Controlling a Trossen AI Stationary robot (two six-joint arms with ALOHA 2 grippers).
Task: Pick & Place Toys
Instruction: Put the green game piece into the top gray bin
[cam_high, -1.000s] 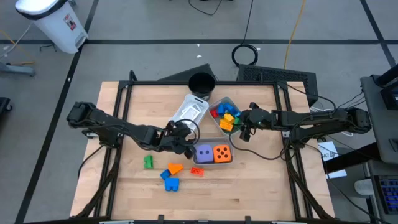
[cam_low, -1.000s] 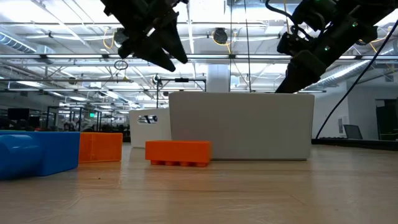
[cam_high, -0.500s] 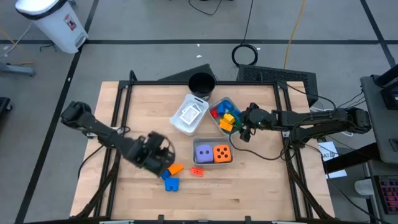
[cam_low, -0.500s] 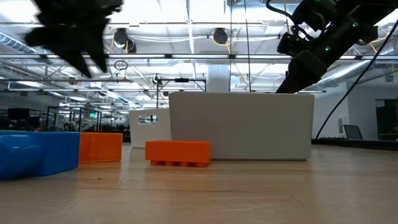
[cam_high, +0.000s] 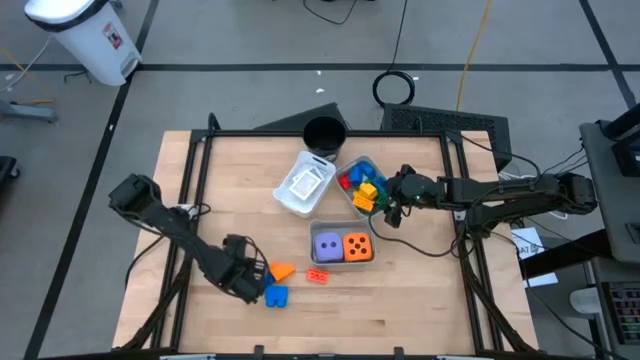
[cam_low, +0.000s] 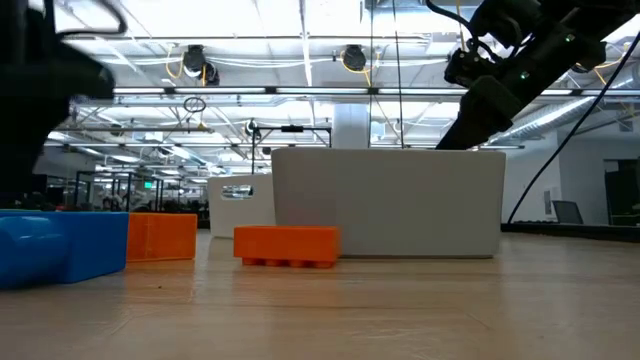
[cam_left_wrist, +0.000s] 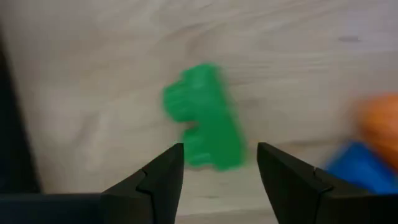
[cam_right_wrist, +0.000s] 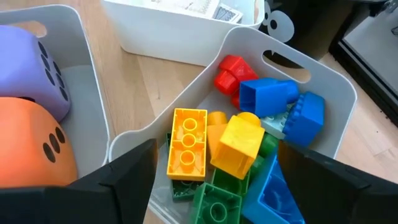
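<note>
A green block (cam_left_wrist: 205, 134) lies flat on the wooden table. My left gripper (cam_left_wrist: 221, 149) points down over it, open, one finger on each side and clear of it. In the high view that gripper (cam_high: 243, 272) hides the block. Beside it lie an orange wedge (cam_high: 282, 270), a blue block (cam_high: 275, 294) and a flat orange brick (cam_high: 318, 275). My right gripper (cam_right_wrist: 217, 149) hangs wide open above the grey tray (cam_right_wrist: 311, 62) of coloured blocks, holding nothing. The purple die (cam_high: 326, 245) and the orange die (cam_high: 358, 246) sit in a second tray.
A white tray (cam_high: 307, 185) with flat tiles stands at the table's middle, toward the far edge. A black round cup (cam_high: 323, 133) stands at the far edge. The black frame rails (cam_high: 190, 170) run along the table's sides. Bare wood lies along the near edge.
My left gripper has swung from beside the white tray toward the table's near left, come down, and turned to point down over the green block, which it now hides in the high view. The blocks on the table have kept their places.
</note>
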